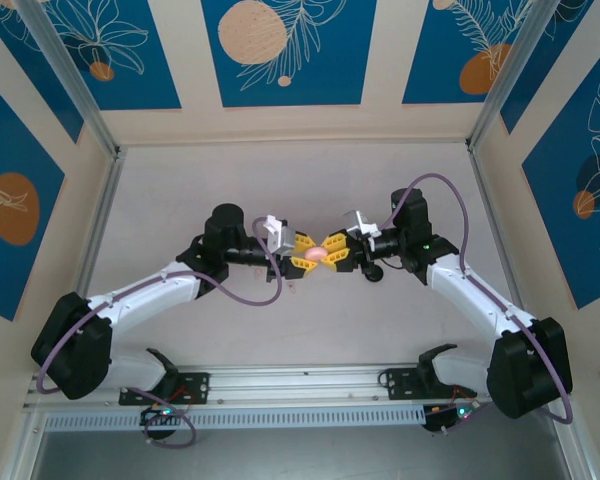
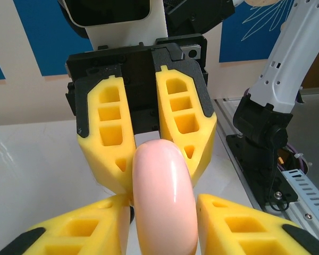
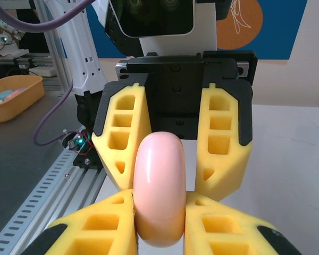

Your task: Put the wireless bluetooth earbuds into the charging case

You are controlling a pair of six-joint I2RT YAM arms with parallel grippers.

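At the near edge of the worktop point(image 1: 280, 190) we see both arm bases bolted to a slotted rail point(image 1: 300, 388), with purple cables point(image 1: 242, 294) looping along the arms as they reach inward. Over the middle of the worktop the left tool point(image 1: 303, 252) and the right tool point(image 1: 337, 250) meet tip to tip, and the case point(image 1: 319, 255), a smooth pale pink disc, sits between them, edge-on to both wrist cameras. From the right wrist we see that tool's yellow fingers point(image 3: 95, 234) pressed against both flat sides of the case, a narrow grip on it. From the left wrist we see its own fingers point(image 2: 74, 234) flanking the same case less narrowly. One touches the pink shell, while a thin strip of background shows beside the other, so we cannot tell whether this tool truly clamps the case or merely brackets it. Farther off in the right wrist view, past the rail, an orange bin point(image 3: 16, 98) rests on a dark surface and holds a few pale rounded items too small for us to identify. Beyond everything stand cream walls with blue panels point(image 1: 280, 50) bearing white leaf outlines and orange circles.
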